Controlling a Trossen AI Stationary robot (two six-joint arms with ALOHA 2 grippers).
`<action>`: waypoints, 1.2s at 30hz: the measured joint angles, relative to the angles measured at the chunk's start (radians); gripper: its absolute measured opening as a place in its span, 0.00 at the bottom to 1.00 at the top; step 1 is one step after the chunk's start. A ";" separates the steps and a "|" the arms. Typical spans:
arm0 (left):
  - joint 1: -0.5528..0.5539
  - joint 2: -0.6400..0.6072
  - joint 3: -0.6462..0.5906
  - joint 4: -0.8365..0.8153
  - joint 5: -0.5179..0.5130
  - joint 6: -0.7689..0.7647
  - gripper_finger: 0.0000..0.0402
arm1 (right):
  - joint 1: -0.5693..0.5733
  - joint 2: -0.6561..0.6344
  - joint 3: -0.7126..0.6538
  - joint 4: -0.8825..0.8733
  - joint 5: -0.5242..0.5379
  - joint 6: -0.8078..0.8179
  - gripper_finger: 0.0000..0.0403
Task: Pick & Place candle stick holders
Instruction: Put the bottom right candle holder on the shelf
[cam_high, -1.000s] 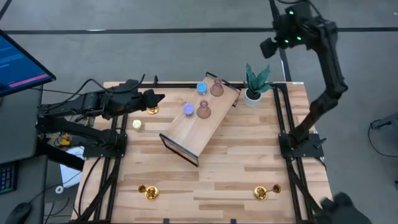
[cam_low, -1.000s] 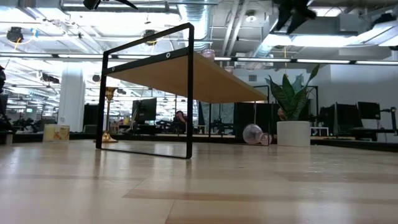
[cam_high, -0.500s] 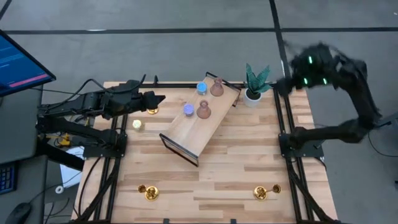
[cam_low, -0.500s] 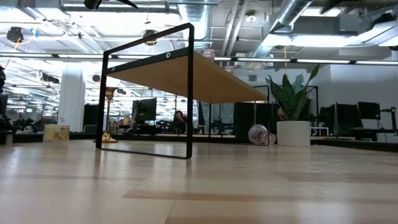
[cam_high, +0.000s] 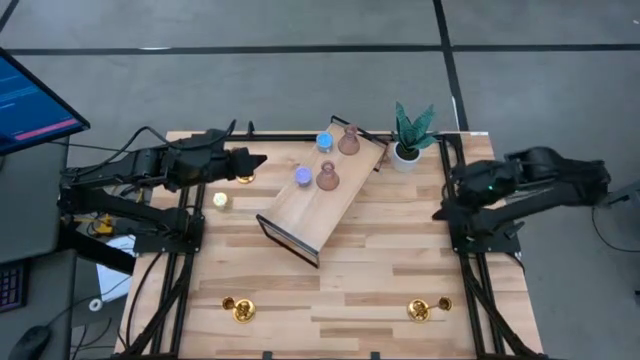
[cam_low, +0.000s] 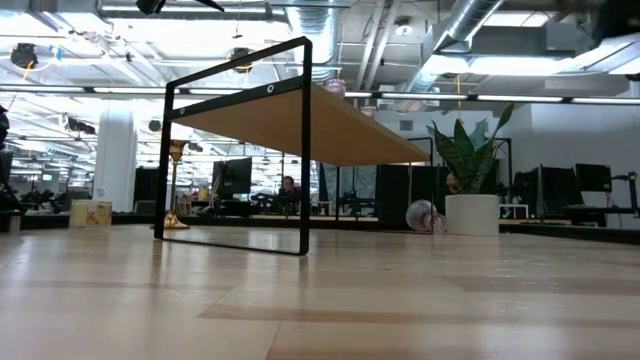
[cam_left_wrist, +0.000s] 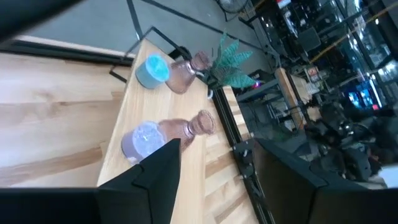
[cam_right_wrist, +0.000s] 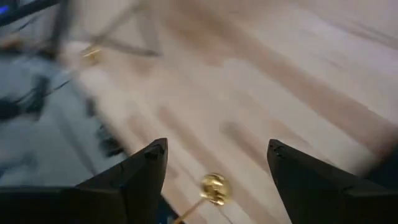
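Observation:
A wooden shelf (cam_high: 318, 196) stands mid-table and carries a blue holder (cam_high: 324, 142), a violet one (cam_high: 303, 176) and two dusty-pink ones (cam_high: 348, 142) (cam_high: 327, 179). One gold holder (cam_high: 244, 177) stands at the far left, with a yellow one (cam_high: 221, 200) beside it. Two gold ones lie near the front edge (cam_high: 238, 308) (cam_high: 425, 309). My left gripper (cam_high: 252, 160) is open and empty beside the far-left gold holder. My right gripper (cam_high: 443, 208) is open and empty, high over the table's right edge. A pale round piece (cam_low: 420, 215) lies by the plant pot.
A green plant in a white pot (cam_high: 408, 138) stands at the far right, close to the shelf's far end. Black frame rails (cam_high: 452, 200) run along both table sides. Bare wood (cam_high: 390, 250) lies between the shelf and the front edge.
My right arm has swung down from high above the far right corner and is still moving fast, high over the table's right edge. The pale round piece by the pot has rolled a little toward the pot.

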 joint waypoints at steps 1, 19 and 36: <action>0.000 0.000 0.000 0.000 0.013 0.008 0.50 | 0.036 0.002 -0.009 0.059 -0.002 -0.028 0.66; 0.000 0.000 0.000 0.003 0.257 0.164 0.50 | 0.830 0.198 -0.011 0.499 0.035 0.582 0.66; 0.000 0.000 0.000 0.019 0.345 0.208 0.49 | 1.196 0.601 -0.011 0.466 0.325 1.006 0.66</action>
